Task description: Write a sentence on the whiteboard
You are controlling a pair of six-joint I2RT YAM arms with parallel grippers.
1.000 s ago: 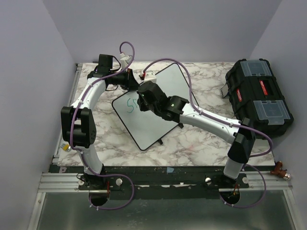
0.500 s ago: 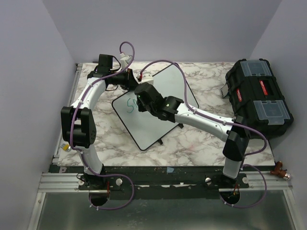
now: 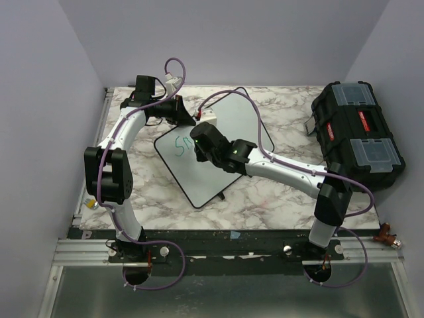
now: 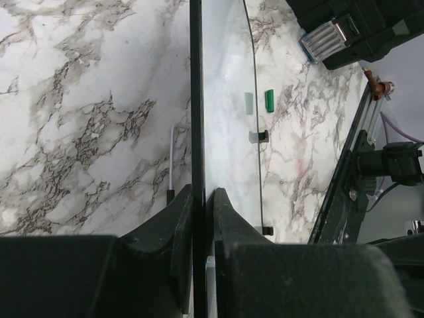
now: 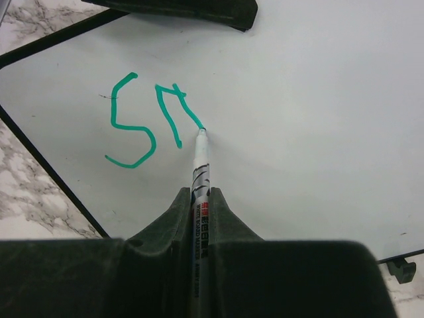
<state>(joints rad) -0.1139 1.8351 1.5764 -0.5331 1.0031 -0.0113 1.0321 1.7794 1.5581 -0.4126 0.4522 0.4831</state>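
Observation:
The whiteboard [image 3: 199, 179] lies tilted on the marble table, its black frame edge [image 4: 196, 99] running up the left wrist view. My left gripper [image 3: 186, 118] [image 4: 201, 197] is shut on that frame at the board's far-left edge. My right gripper [image 3: 199, 147] [image 5: 200, 197] is shut on a white-barrelled marker [image 5: 199, 173] whose tip touches the whiteboard [image 5: 318, 119]. The sentence [image 5: 142, 122] [image 3: 180, 144] so stands as a green "S" and two joined strokes of a second letter, ending at the tip.
A black toolbox [image 3: 358, 132] [image 4: 344, 26] stands at the table's right side. A green marker cap [image 4: 269, 101] lies on the marble beyond the board's right edge. Purple cables loop over both arms. Grey walls enclose the table.
The right gripper has drawn further green strokes to the right of the "S", moving the marker tip rightward and down the board. The left gripper has kept its hold on the frame.

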